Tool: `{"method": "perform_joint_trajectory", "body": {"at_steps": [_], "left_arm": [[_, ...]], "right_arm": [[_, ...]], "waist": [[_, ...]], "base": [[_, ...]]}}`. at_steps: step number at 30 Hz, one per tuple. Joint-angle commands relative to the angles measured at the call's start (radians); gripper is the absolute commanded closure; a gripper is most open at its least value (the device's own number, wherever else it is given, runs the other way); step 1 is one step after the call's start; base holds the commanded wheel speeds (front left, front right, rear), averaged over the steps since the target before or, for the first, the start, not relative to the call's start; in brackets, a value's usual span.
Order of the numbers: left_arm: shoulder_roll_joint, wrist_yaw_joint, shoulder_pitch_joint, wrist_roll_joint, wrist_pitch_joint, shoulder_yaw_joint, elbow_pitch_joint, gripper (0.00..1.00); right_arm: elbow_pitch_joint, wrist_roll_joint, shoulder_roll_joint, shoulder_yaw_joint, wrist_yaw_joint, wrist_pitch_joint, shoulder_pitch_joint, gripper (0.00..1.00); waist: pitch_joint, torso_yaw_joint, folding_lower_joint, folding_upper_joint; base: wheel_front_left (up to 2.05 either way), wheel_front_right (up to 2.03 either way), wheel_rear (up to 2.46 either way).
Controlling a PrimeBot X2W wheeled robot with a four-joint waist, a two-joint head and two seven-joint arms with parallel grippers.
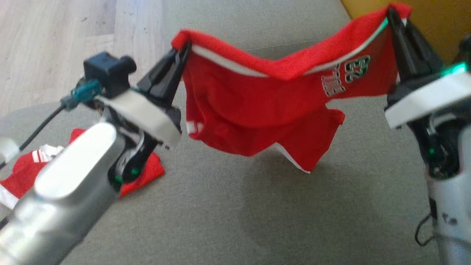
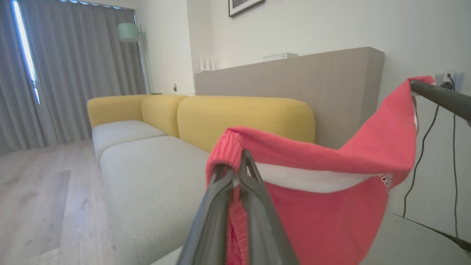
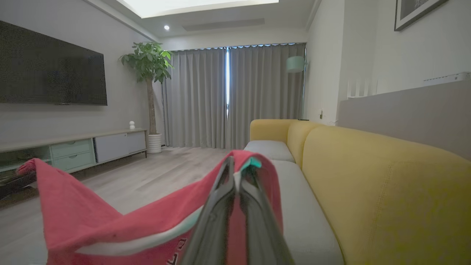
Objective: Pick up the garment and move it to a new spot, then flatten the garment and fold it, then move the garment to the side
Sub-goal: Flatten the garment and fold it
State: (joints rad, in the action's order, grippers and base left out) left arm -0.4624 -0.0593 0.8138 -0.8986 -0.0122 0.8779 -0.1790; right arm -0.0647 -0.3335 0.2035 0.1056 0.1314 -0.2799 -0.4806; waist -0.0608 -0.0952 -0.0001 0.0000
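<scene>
A red garment [image 1: 257, 110] with white trim and a printed logo hangs in the air above the grey sofa seat [image 1: 257, 206], stretched between both grippers by its upper edge. My left gripper [image 1: 183, 49] is shut on its left corner, and my right gripper [image 1: 390, 14] is shut on its right corner. The cloth sags in the middle, and its lower folds hang clear of the cushion. In the left wrist view, the left gripper [image 2: 239, 156] pinches the ribbed red edge of the garment [image 2: 331, 206]. In the right wrist view, the right gripper [image 3: 235, 163] pinches the garment [image 3: 110, 224].
A second red and white garment [image 1: 25, 169] lies crumpled on the seat at the lower left, partly behind my left arm. Wooden floor [image 1: 55, 36] lies beyond the seat's left edge. The yellow backrest [image 3: 386, 184] runs along the right side.
</scene>
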Motion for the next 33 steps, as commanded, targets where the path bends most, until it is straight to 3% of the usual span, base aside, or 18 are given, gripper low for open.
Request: {"method": "perform_joint_trajectory", "body": {"at_steps": [1,6,11,17,24,33], "left_arm": [[-0.065,-0.020,0.028,-0.013,0.021,-0.049,0.075,1.00],[-0.137,-0.069,-0.018,-0.031,0.081,-0.055,0.223,1.00],[-0.150,-0.074,0.059,-0.033,0.125,-0.080,0.211,1.00],[-0.107,0.010,0.281,0.020,0.153,-0.083,0.006,1.00],[-0.005,0.089,0.549,0.109,0.007,-0.114,-0.301,1.00],[0.115,0.134,0.635,0.155,-0.182,-0.102,-0.525,1.00]], "right_arm": [[-0.074,-0.005,0.010,-0.002,-0.001,-0.025,-0.001,1.00],[-0.173,-0.004,0.009,-0.032,-0.001,-0.099,0.065,1.00],[-0.143,0.000,0.014,-0.038,-0.001,-0.112,-0.023,1.00],[0.143,0.022,-0.007,-0.018,-0.001,0.000,-0.344,1.00],[0.561,0.091,-0.060,-0.044,-0.001,0.250,-0.724,1.00],[0.855,0.135,-0.069,-0.012,-0.001,0.414,-0.832,1.00]], "waist": [[0.008,-0.002,0.0001,0.0000],[0.046,-0.001,0.0001,0.0000],[0.152,-0.014,0.0001,0.0000],[0.337,-0.039,0.0001,0.0000],[0.457,-0.043,0.0001,0.0000],[0.527,-0.036,0.0001,0.0000]], "base": [[0.00,0.00,0.00],[0.00,0.00,0.00],[0.00,0.00,0.00],[0.00,0.00,0.00],[0.00,0.00,0.00],[0.00,0.00,0.00]]}}
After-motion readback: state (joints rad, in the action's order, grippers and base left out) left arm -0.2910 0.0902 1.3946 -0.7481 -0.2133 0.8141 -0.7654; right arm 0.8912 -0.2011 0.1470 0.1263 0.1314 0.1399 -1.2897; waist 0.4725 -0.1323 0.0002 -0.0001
